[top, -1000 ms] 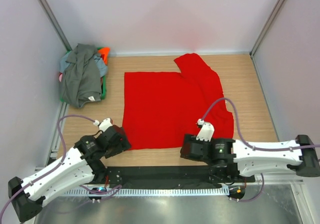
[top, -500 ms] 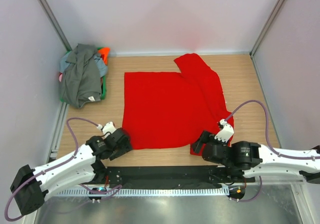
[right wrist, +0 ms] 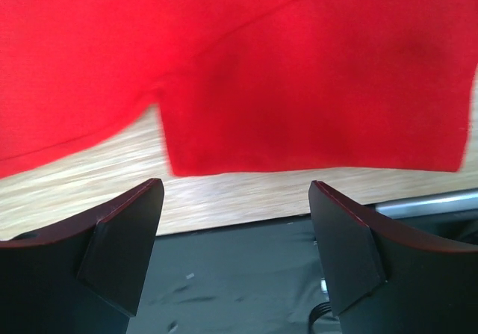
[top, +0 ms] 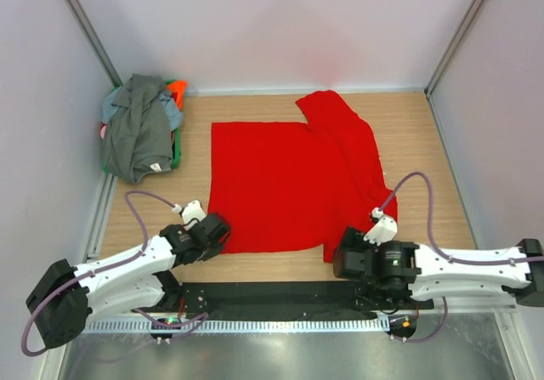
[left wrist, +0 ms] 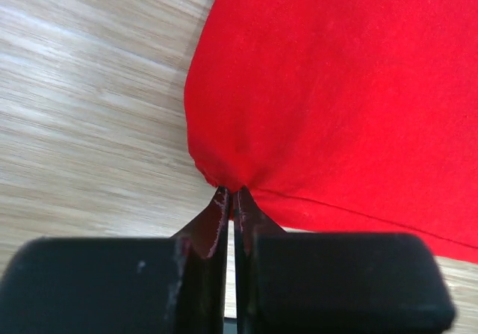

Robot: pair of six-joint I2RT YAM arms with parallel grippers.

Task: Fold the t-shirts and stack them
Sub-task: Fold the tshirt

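A bright red t-shirt point(top: 280, 184) lies spread flat on the wooden table point(top: 425, 142), its right side folded over. My left gripper point(top: 217, 229) is shut on the shirt's near left corner. The left wrist view shows the red cloth point(left wrist: 336, 87) bunched into the closed fingertips point(left wrist: 224, 199). My right gripper point(top: 338, 259) stands open just short of the shirt's near right corner. In the right wrist view the red hem point(right wrist: 299, 87) lies beyond the gripper point(right wrist: 235, 187), with nothing between the fingers. Other t-shirts sit piled at the back left, a dark grey one point(top: 136, 133) on top.
Orange point(top: 177, 87) and light blue point(top: 172, 116) cloth show in the pile by the left wall. A black strip point(top: 272, 295) and a metal rail run along the table's near edge. White walls close in the left, back and right sides.
My left gripper has moved down onto the shirt's near left corner and shut on it. My right arm has shifted right to the shirt's near right corner, jaws still open.
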